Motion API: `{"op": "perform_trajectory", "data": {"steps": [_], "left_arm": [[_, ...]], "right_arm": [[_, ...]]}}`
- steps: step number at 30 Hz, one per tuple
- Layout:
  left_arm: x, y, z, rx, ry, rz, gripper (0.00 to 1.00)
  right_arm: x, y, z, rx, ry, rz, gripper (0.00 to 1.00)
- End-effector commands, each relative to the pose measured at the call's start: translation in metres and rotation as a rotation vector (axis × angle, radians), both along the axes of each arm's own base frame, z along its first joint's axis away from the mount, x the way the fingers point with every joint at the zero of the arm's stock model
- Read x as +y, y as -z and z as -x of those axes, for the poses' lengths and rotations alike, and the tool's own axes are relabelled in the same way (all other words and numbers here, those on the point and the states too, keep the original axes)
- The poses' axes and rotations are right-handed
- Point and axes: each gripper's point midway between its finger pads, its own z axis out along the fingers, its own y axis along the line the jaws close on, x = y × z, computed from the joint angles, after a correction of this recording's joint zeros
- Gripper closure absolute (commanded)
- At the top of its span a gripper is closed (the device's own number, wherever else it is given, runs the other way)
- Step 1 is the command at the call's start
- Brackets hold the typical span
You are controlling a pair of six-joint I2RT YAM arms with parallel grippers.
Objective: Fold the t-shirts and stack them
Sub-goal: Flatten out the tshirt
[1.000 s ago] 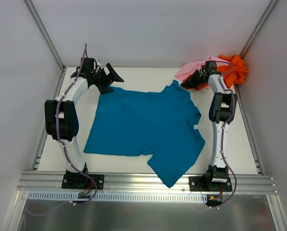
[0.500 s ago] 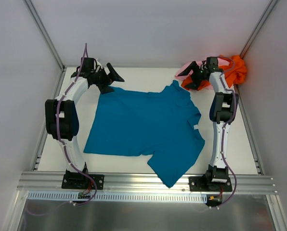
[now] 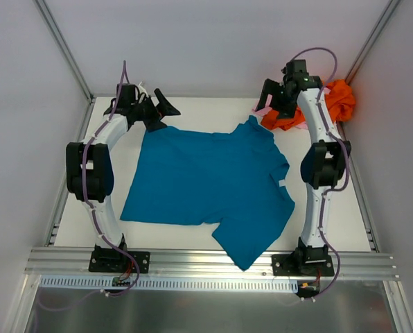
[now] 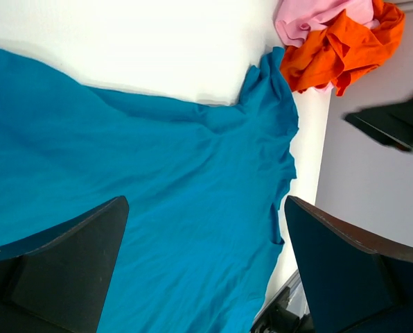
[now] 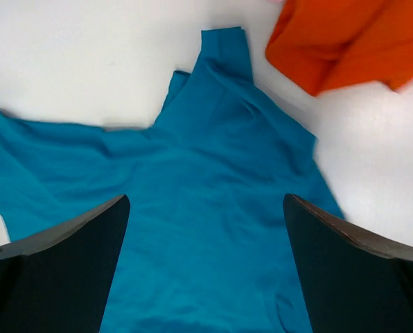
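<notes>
Teal t-shirt (image 3: 206, 177) spread flat, right hand (image 3: 276, 101) high, gaping

**Both arms reach far, both grippers wide open**

The left arm (image 3: 90, 173) rises from its base at the near edge, bends at the elbow and curves inward, with its wrist at the far left. The left gripper (image 3: 161, 114) points to the right, jaws spread wide and holding nothing. In its wrist view the two dark fingers (image 4: 68, 270) stand in the lower corners.

The right arm (image 3: 322, 166) stretches almost straight away from its base to the far right. The right gripper (image 3: 274, 100) points left, jaws just as wide and empty, its fingers (image 5: 54, 270) likewise in the lower corners.
</notes>
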Motion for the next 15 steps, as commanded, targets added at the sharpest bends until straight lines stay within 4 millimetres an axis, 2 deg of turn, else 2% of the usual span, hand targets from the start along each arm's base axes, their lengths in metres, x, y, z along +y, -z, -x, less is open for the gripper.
{"op": "perform_trajectory", "data": {"steps": [1, 2, 3, 4, 5, 6, 7, 8, 9, 10, 11, 12, 13, 14, 15], "left_arm": [[0.002, -0.041, -0.006, -0.151, 0.034, 0.024, 0.01], [0.001, -0.043, -0.006, -0.157, 0.039, 0.023, 0.01], [0.002, -0.046, -0.006, -0.168, 0.038, 0.016, 0.01], [0.004, -0.049, -0.006, -0.176, 0.038, 0.015, 0.01], [0.004, -0.050, -0.006, -0.178, 0.038, 0.013, 0.02], [0.006, -0.054, -0.005, -0.186, 0.034, 0.011, 0.01], [0.008, -0.055, -0.006, -0.188, 0.030, 0.013, 0.01], [0.013, -0.057, -0.006, -0.191, 0.021, 0.014, 0.01], [0.015, -0.061, -0.005, -0.200, 0.018, 0.011, 0.01], [0.019, -0.061, -0.005, -0.204, 0.011, 0.008, 0.01], [0.019, -0.063, -0.004, -0.204, 0.012, 0.006, 0.01], [0.021, -0.067, -0.002, -0.217, 0.013, -0.003, 0.01], [0.021, -0.064, 0.000, -0.213, 0.011, -0.011, 0.01], [0.022, -0.065, 0.002, -0.217, 0.008, -0.016, 0.01], [0.022, -0.070, 0.004, -0.229, 0.006, -0.020, 0.01]], "right_arm": [[-0.057, -0.100, 0.046, -0.149, 0.022, 0.272, 0.00], [-0.069, -0.107, 0.053, -0.158, 0.063, 0.326, 0.00], [-0.087, -0.134, 0.068, -0.206, 0.155, 0.387, 0.01], [-0.101, -0.118, 0.082, -0.147, 0.257, 0.403, 0.01], [-0.123, -0.117, 0.088, -0.142, 0.371, 0.355, 0.01], [-0.107, -0.113, 0.091, -0.139, 0.359, 0.165, 0.01], [-0.122, -0.129, 0.101, -0.199, 0.381, 0.065, 0.01], [-0.108, -0.114, 0.099, -0.223, 0.320, -0.050, 0.00], [-0.113, -0.118, 0.100, -0.250, 0.321, -0.025, 0.00], [-0.109, -0.106, 0.113, -0.189, 0.257, 0.069, 0.00], [-0.108, -0.133, 0.106, -0.228, 0.215, 0.142, 0.00], [-0.118, -0.133, 0.105, -0.199, 0.210, 0.261, 0.01], [-0.116, -0.112, 0.105, -0.111, 0.123, 0.377, 0.01], [-0.122, -0.119, 0.099, -0.127, 0.145, 0.407, 0.00], [-0.114, -0.121, 0.094, -0.142, 0.131, 0.407, 0.00]]}}
